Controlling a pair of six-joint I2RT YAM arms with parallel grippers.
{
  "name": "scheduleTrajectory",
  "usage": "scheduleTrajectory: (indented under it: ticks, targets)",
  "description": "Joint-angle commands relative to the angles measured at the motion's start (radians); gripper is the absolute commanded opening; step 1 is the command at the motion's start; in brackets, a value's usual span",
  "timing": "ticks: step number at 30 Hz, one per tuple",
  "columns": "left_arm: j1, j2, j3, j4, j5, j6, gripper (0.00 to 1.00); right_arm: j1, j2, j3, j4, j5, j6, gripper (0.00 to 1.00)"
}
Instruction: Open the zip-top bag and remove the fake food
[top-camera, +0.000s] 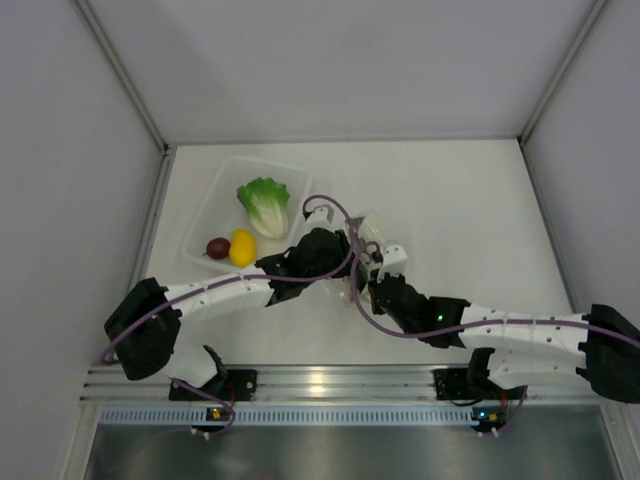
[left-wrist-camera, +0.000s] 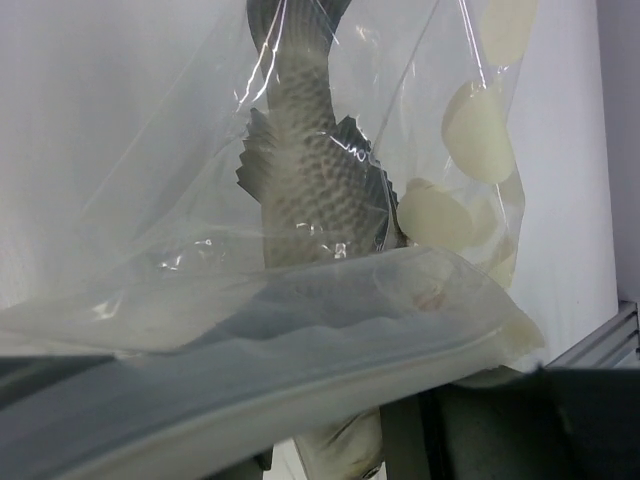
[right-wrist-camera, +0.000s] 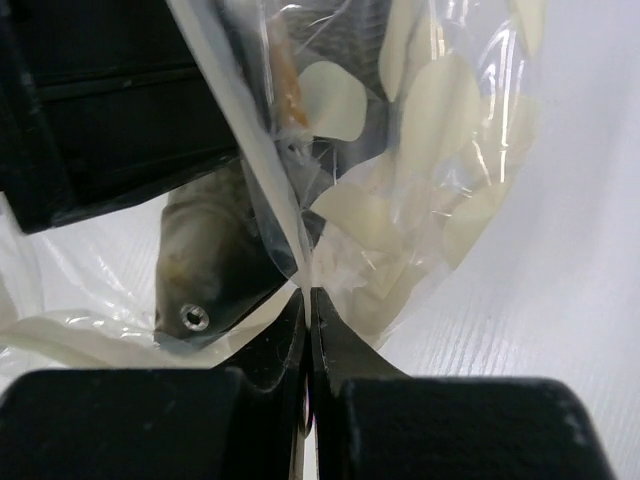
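Observation:
The zip-top bag (top-camera: 366, 233), clear with white dots, hangs between my two grippers at the table's centre. In the left wrist view the bag (left-wrist-camera: 150, 200) holds a whitish-brown scaly fish piece (left-wrist-camera: 310, 170). My left gripper (left-wrist-camera: 345, 445) reaches in past the bag's zip strip, and its jaws stand close on the fish's near end. It shows in the top view (top-camera: 345, 250). My right gripper (right-wrist-camera: 307, 295) is shut on a fold of the bag's wall (right-wrist-camera: 430, 150), next to the fish's head (right-wrist-camera: 205, 265). It also shows in the top view (top-camera: 364, 262).
A rigid clear tray (top-camera: 200, 225) at the back left holds the green lettuce leaf (top-camera: 264, 205), the dark red fruit (top-camera: 218, 247) and the yellow piece (top-camera: 243, 247). A metal rail (top-camera: 320, 385) runs along the near edge. Walls stand left, right and behind.

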Motion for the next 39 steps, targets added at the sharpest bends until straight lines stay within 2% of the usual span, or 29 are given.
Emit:
scheduleTrajectory:
  ticks: [1, 7, 9, 13, 17, 25, 31, 39]
  targets:
    - [0.012, -0.06, -0.025, 0.106, 0.068, -0.038, 0.0, 0.019, 0.042, 0.01, 0.016, 0.107, 0.055, 0.0]
    - [0.033, -0.073, -0.104, 0.238, 0.275, -0.085, 0.0, -0.021, 0.067, 0.059, -0.038, 0.178, 0.053, 0.0]
    - [0.041, -0.09, -0.141, 0.273, 0.288, -0.11, 0.0, -0.048, 0.061, 0.059, -0.032, 0.178, 0.05, 0.0]
    - [0.042, -0.133, -0.179, 0.284, 0.239, -0.128, 0.0, -0.049, 0.044, 0.044, 0.022, 0.123, 0.045, 0.0]
    - [0.042, -0.193, -0.229, 0.287, 0.035, -0.176, 0.0, 0.025, 0.047, 0.021, 0.124, 0.082, 0.015, 0.0]
    - [0.035, -0.23, -0.278, 0.316, -0.181, -0.286, 0.0, 0.14, 0.162, 0.055, 0.142, 0.117, 0.065, 0.0]
    - [0.035, -0.231, -0.299, 0.353, -0.195, -0.4, 0.0, 0.151, 0.222, 0.066, 0.145, 0.187, 0.094, 0.0]
    - [0.03, -0.241, -0.345, 0.405, -0.241, -0.587, 0.0, 0.151, 0.28, 0.018, 0.269, 0.238, 0.214, 0.0]
